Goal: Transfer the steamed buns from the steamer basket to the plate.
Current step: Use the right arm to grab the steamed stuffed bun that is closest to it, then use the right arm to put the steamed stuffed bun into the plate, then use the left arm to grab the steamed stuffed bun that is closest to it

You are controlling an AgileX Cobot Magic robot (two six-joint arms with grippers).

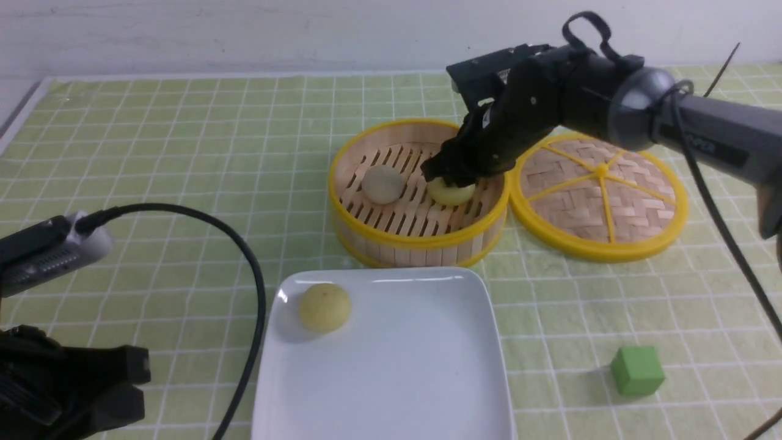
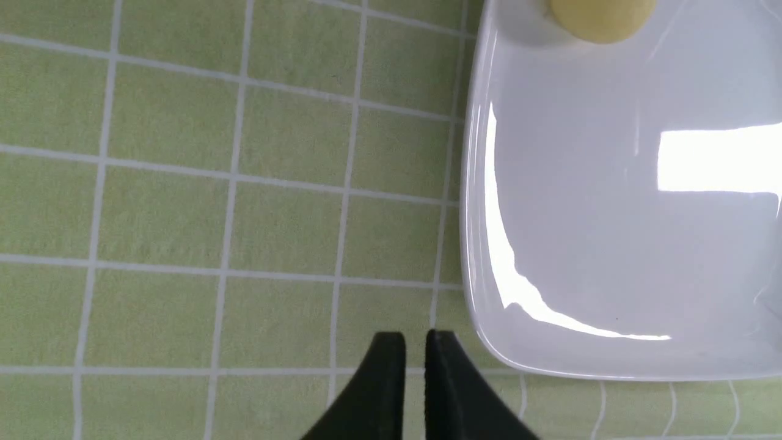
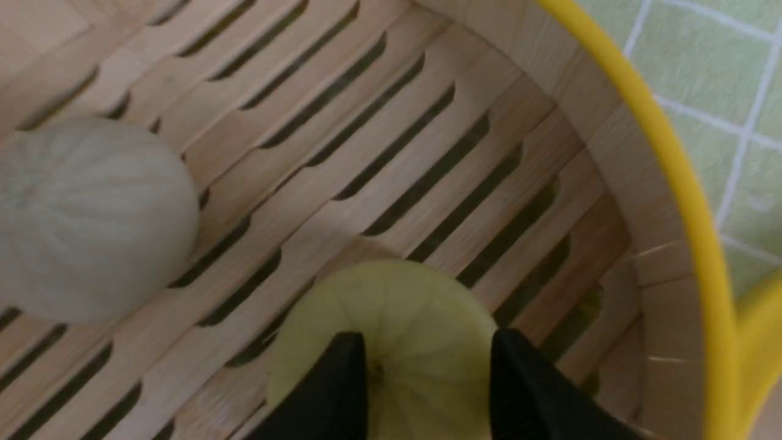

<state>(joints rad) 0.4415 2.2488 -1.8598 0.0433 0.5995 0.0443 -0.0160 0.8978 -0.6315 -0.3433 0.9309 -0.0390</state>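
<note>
The steamer basket stands at the middle of the table. It holds a greyish bun and a pale yellow bun. My right gripper reaches down into the basket. In the right wrist view its jaws are narrowed onto the pale yellow bun, which rests on the slatted floor, with the greyish bun beside it. A third, yellow bun lies on the white plate. My left gripper is shut and empty, just off the plate's edge.
The flat woven lid lies right of the basket, touching it. A green cube sits at the front right. A black cable loops from my left arm across the cloth beside the plate.
</note>
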